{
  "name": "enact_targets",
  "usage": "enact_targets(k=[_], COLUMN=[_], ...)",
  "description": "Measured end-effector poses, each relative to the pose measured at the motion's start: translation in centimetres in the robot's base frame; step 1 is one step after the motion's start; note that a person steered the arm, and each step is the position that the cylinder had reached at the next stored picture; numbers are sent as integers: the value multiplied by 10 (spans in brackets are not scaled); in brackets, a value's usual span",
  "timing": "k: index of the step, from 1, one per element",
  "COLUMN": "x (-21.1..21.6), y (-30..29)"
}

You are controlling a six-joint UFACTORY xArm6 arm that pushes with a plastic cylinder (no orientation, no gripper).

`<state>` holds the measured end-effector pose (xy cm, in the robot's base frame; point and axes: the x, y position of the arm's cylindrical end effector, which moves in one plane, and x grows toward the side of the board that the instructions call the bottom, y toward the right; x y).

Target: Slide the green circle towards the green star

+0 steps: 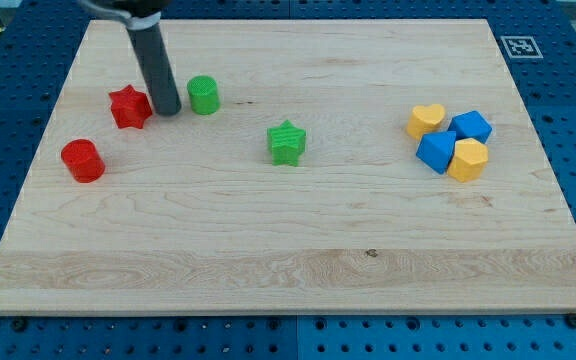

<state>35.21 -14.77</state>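
The green circle (203, 95) sits on the wooden board at the upper left. The green star (287, 142) lies to its lower right, near the board's middle, apart from it. My tip (167, 109) rests on the board just left of the green circle, between it and the red star (130, 107). The rod rises from the tip toward the view's top left. A small gap shows between the tip and the green circle.
A red circle (82, 160) lies at the lower left of the red star. At the right, a yellow heart (426, 120), a blue block (471, 126), another blue block (435, 151) and a yellow block (468, 160) cluster together. The board's edge (288, 316) borders blue perforated table.
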Motion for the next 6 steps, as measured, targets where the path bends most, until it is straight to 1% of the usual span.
enact_targets(k=[1,2,3,4,6], x=[-39,-34,6,16,22], y=[9,12,49,65,81])
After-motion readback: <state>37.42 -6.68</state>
